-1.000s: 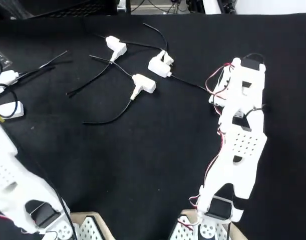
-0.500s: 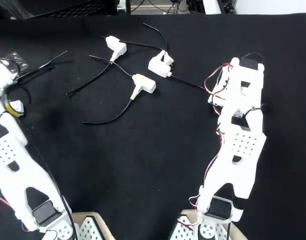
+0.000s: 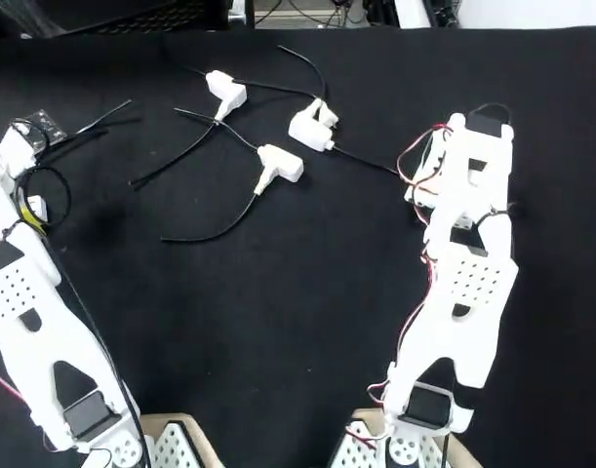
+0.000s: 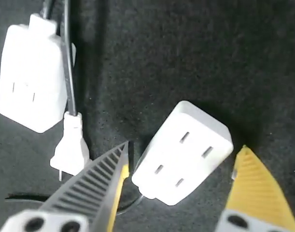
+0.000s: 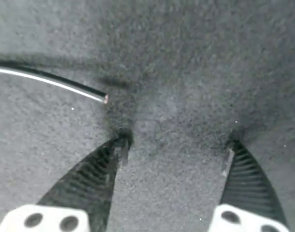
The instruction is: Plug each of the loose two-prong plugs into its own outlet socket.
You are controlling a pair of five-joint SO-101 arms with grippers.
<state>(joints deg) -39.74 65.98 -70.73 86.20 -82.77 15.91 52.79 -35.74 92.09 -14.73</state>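
One socket between the parted left jaws, plug prongs barely discernible.

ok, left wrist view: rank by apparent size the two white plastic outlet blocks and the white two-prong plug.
1. White outlet block showing four slots, only slightly larger; possibly just nearer the camera.
2. White outlet block showing two slots, near-equal.
3. White two-prong plug, clearly smallest.

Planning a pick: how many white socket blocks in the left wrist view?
2: one white socket block at the open left claw, one beside the black cord; more may be hidden.
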